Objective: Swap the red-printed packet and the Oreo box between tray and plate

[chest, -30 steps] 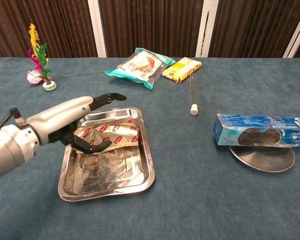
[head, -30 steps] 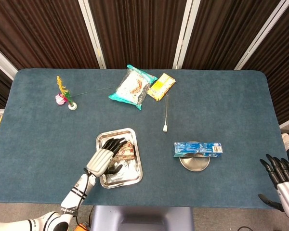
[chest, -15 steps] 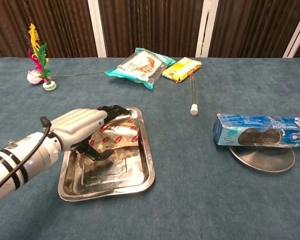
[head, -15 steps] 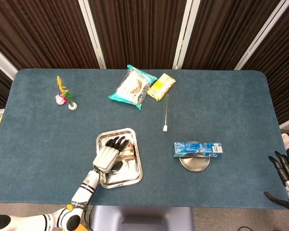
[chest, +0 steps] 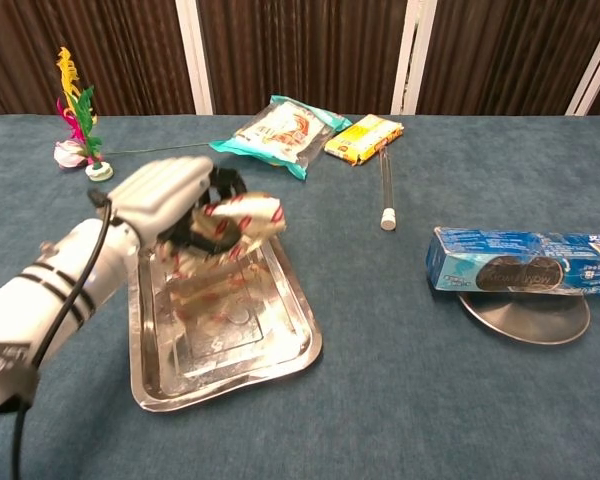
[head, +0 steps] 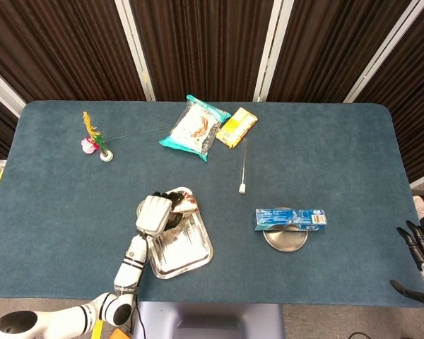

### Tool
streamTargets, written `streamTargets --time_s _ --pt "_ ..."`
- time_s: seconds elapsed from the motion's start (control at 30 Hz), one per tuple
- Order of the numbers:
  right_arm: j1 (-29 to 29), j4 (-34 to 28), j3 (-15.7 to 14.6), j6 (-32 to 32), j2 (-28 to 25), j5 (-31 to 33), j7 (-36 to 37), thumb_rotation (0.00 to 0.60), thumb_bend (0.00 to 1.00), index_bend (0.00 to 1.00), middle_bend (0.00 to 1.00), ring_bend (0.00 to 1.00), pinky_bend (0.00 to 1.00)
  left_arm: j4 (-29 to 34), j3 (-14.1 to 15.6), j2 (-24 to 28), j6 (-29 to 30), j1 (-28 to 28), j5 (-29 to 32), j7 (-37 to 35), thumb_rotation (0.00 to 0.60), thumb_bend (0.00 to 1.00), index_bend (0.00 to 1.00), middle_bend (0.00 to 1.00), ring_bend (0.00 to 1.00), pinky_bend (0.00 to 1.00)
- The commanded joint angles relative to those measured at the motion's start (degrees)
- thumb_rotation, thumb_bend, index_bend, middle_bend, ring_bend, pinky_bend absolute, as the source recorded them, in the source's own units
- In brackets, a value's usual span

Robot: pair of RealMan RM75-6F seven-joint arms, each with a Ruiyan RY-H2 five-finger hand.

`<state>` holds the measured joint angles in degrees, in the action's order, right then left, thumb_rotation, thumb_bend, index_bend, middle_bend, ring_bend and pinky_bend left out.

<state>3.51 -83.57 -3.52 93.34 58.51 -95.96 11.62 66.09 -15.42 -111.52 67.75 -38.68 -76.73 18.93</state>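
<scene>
My left hand (chest: 172,195) (head: 155,211) grips the red-printed packet (chest: 242,216) (head: 181,203) and holds it raised above the far end of the steel tray (chest: 270,350) (head: 195,256). The tray sits slightly turned on the table. The blue Oreo box (chest: 525,262) (head: 290,217) lies across the small round plate (chest: 525,318) (head: 285,239) to the right. My right hand (head: 422,256) shows only at the bottom right corner of the head view, fingers spread, holding nothing.
At the far side lie a teal snack bag (head: 193,128) (chest: 276,127), a yellow packet (head: 237,126) (chest: 364,138) and a thin tube (head: 244,166) (chest: 385,185). A feathered shuttlecock toy (head: 95,138) (chest: 76,125) stands at the far left.
My left hand closed on the red-printed packet and drew it to the far end of the tray, away from me. The tray shifted and turned a little. My right hand drew back toward the corner.
</scene>
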Motion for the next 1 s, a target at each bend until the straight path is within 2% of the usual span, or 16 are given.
streamTargets --time_s 0.03,0.17,0.3,0.43,0.53,0.63,0.73,0.77,0.83,0.87,0.9,1.0 --pt "-0.63 -0.32 0.24 -1.44 0.05 0.82 -0.27 0.6 0.19 0.0 0.0 0.0 0.0 -2.85 -3.69 -0.82 -1.86 -4.24 -0.15 -1.35 0.6 0.41 0.65 0.68 0.53 0.5" --pt "-2.11 -0.97 -0.06 -5.16 -0.05 1.48 0.19 0.6 0.19 0.0 0.0 0.0 0.0 -8.81 -8.19 -2.34 -6.77 -10.44 2.09 -2.13 0.6 0.41 0.64 0.67 0.53 0.49" --pt "-3.41 -1.06 0.22 -8.44 -0.36 3.16 0.75 0.6 0.19 0.0 0.0 0.0 0.0 -19.3 -11.91 -6.56 -11.87 -18.87 3.59 -5.53 0.6 0.41 0.63 0.66 0.52 0.47" --pt "-4.34 -0.96 1.41 -10.7 -0.56 6.04 1.84 0.6 0.19 0.0 0.0 0.0 0.0 -31.02 -12.87 -11.92 -16.49 -26.73 3.7 -10.54 0.6 0.41 0.62 0.65 0.51 0.47" --pt "-5.03 -0.54 2.16 -12.31 -0.54 7.78 2.41 0.6 0.19 0.0 0.0 0.0 0.0 -38.58 -12.57 -15.88 -19.65 -31.04 3.85 -14.4 0.6 0.41 0.58 0.61 0.48 0.45" --pt "-5.65 -0.15 2.37 -13.98 -0.49 8.76 2.7 0.6 0.19 0.0 0.0 0.0 0.0 -43.53 -11.14 -18.48 -20.74 -33.59 3.26 -17.7 0.6 0.41 0.47 0.52 0.43 0.42" --pt "-6.01 0.19 2.55 -14.98 -0.55 9.47 3.07 0.6 0.19 0.0 0.0 0.0 0.0 -43.63 -9.27 -18.48 -21.51 -34.61 4.5 -19.57 0.6 0.41 0.23 0.41 0.36 0.38" --pt "-6.04 0.3 2.7 -15.06 -0.55 9.77 3.17 0.6 0.19 0.0 0.0 0.0 0.0 -43.53 -8.9 -18.48 -22.04 -35.0 5.25 -19.77 0.6 0.41 0.15 0.35 0.32 0.37" --pt "-6.07 0.44 2.97 -15.13 -0.63 10.24 3.45 0.6 0.19 0.0 0.0 0.0 0.0 -43.47 -8.11 -18.48 -22.83 -36.15 6.89 -19.69 0.6 0.41 0.02 0.18 0.17 0.28" --pt "-6.05 0.42 3.0 -15.08 -0.73 10.25 3.66 0.6 0.19 0.0 0.0 0.0 0.0 -43.35 -7.78 -18.48 -22.74 -36.59 7.41 -19.89 0.6 0.4 0.0 0.09 0.08 0.22" --pt "-6.01 0.37 3.02 -14.93 -0.85 10.15 3.97 0.6 0.19 0.0 0.0 0.0 0.0 -43.22 -7.4 -18.48 -22.48 -36.93 7.79 -20.11 0.6 0.4 0.0 0.06 0.05 0.2" --pt "-5.82 0.48 3.01 -14.31 -1.02 9.76 4.76 0.6 0.19 0.0 0.0 0.0 0.0 -42.22 -6.42 -18.48 -21.28 -37.47 8.79 -21.22 0.6 0.4 0.0 0.0 0.0 0.17"
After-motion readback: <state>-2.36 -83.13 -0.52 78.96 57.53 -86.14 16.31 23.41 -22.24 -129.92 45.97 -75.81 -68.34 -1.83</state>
